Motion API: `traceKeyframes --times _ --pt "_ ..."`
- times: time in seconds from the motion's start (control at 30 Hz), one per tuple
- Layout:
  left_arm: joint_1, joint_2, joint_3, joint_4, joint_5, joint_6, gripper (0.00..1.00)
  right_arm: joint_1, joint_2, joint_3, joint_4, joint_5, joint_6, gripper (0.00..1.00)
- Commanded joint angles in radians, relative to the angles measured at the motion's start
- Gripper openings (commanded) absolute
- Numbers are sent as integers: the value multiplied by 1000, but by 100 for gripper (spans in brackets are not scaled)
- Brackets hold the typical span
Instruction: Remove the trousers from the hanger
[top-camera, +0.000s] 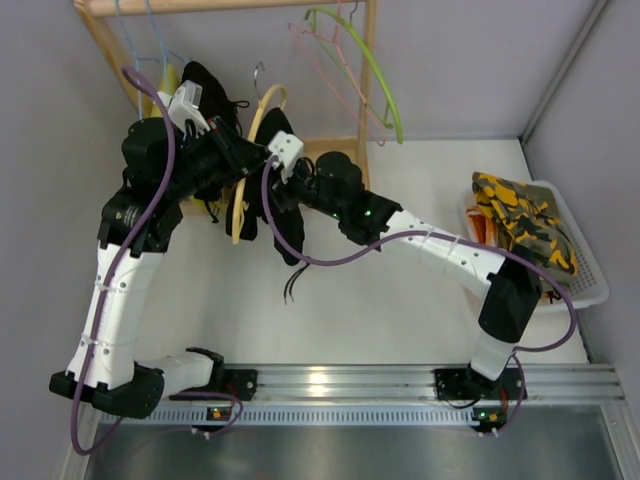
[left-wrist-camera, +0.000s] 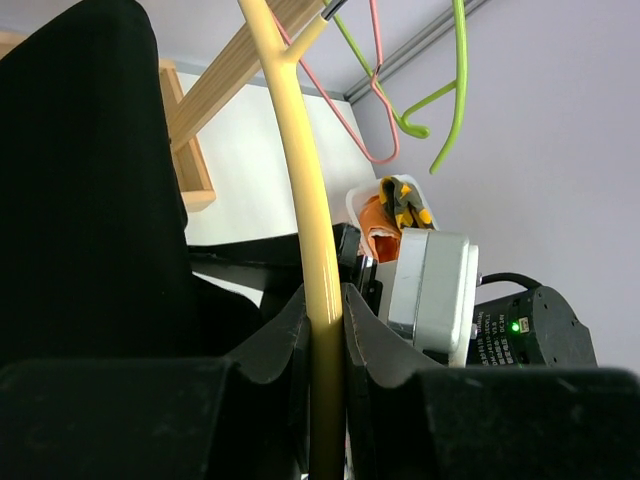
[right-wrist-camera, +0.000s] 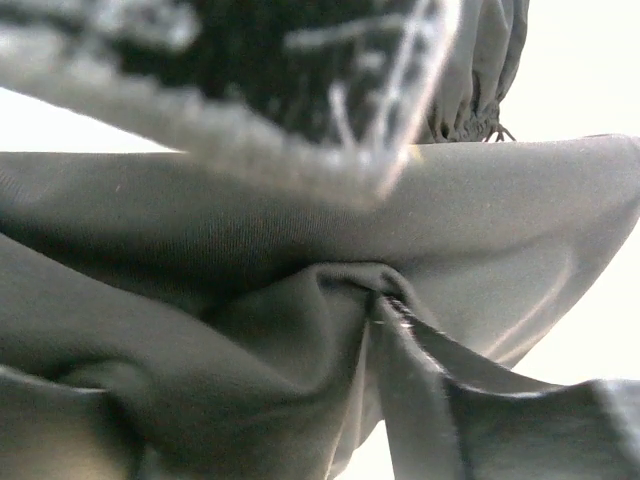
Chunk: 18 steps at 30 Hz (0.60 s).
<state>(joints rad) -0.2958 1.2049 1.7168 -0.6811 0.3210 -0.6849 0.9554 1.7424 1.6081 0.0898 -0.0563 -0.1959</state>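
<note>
The trousers (top-camera: 288, 228) hang between the closing right fingers (right-wrist-camera: 250, 90), left fingers (left-wrist-camera: 272, 350) clamping the hanger (left-wrist-camera: 300, 180).

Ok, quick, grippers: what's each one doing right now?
Left gripper: closed on the cream-yellow hanger.
Right gripper: closing on the black trousers, which fill its wrist view and hide the fingers.
</note>
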Motion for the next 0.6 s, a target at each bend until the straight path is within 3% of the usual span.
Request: traceKeyframes --times 0.0,0.07,0.13,0.17,0.2,0.57 --pt "0 -21 66 149 42 -21 0 8 20 79 65 51 -23 45" --pt "-2 -19 69 150 47 -25 0 6 40 104 56 122 -30 26" --pt "-2 -22 66 149 50 -27 0 2 48 121 56 138 -31 18" --pt "-2 -24 61 149 50 -28 0 0 48 125 57 136 -30 6" --pt "-2 -27 58 149 49 -27 0 -3 48 131 54 138 -28 0" --pt "-2 -56 -35 135 -54 47 0 -9 -102 133 41 110 -53 0"
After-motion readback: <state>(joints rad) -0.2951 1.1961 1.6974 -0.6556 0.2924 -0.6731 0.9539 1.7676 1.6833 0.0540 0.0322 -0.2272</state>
